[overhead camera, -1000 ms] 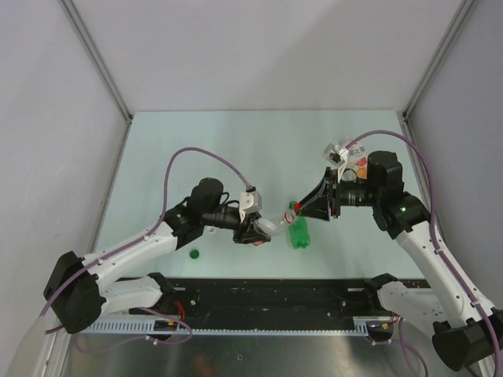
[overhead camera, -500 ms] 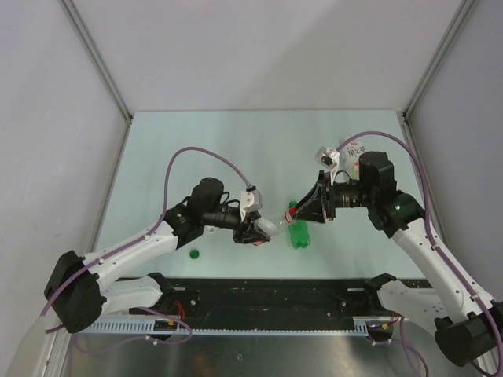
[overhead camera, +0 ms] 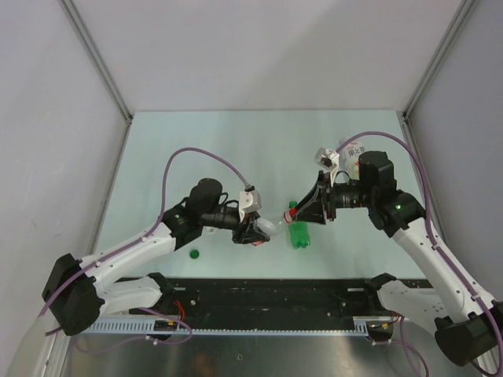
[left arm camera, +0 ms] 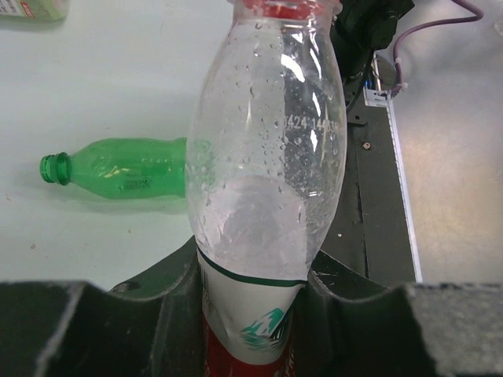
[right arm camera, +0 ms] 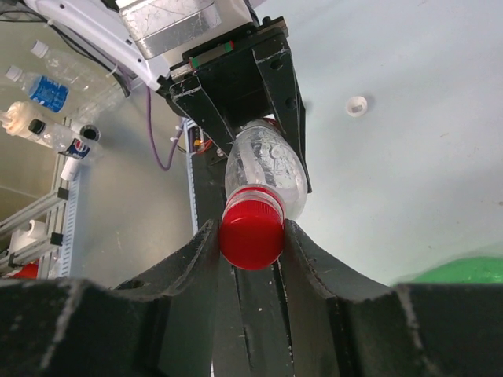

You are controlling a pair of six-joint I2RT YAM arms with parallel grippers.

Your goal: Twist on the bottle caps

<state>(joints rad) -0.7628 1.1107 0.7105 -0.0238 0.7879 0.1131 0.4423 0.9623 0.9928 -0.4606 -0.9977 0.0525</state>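
Observation:
My left gripper (overhead camera: 256,231) is shut on the label end of a clear bottle (left arm camera: 263,157) with a white and red label, holding it off the table, neck toward the right arm. My right gripper (right arm camera: 250,236) is shut on the red cap (right arm camera: 251,232), which sits on that bottle's neck (overhead camera: 297,206). The small green bottle (overhead camera: 299,234) lies uncapped on the table just below them, and it also shows in the left wrist view (left arm camera: 134,177). The green cap (overhead camera: 194,253) lies near the left arm. The white cap (right arm camera: 357,104) lies on the table.
Another clear labelled bottle (overhead camera: 357,159) lies at the back right behind my right arm. A black rail (overhead camera: 275,294) runs along the near table edge. Grey walls close in the left, back and right sides. Spare bottles (right arm camera: 47,90) lie off the table.
My right wrist has shifted slightly left. The left gripper and the clear bottle have stayed put.

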